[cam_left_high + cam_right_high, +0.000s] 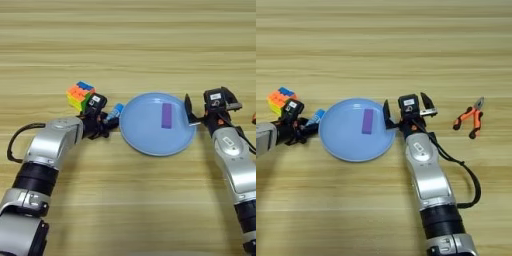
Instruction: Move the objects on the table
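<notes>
Here the two silver forearms come up from the near edge of the tabletop (140, 45), elbows bent, each reaching in toward the middle. The left tool (102, 125) lies low on the wood just left of the light-blue plate (145, 137), its black fingers closed narrowly on the blue tube (116, 111), whose blue end points up and right toward the plate's rim. The right tool (406, 116) sits at the plate's right edge, its fingers spread wide with one black finger (386, 116) touching or just over the rim and the other out to the right; it holds nothing.

On the plate, a little right of centre, the purple block (167, 115) lies flat with its long side running away from the robot. Beyond the left tool, touching or just behind its housing, stands the puzzle cube (80, 95). Well off to the right, apart from everything else, orange-handled pliers (470, 118) rest on the wood.

The step in hand looks like letting go of the tube on the wood beside the plate. To do it well, the left arm should open its fingers clear of the tube before moving away, and avoid nudging the cube behind it.
</notes>
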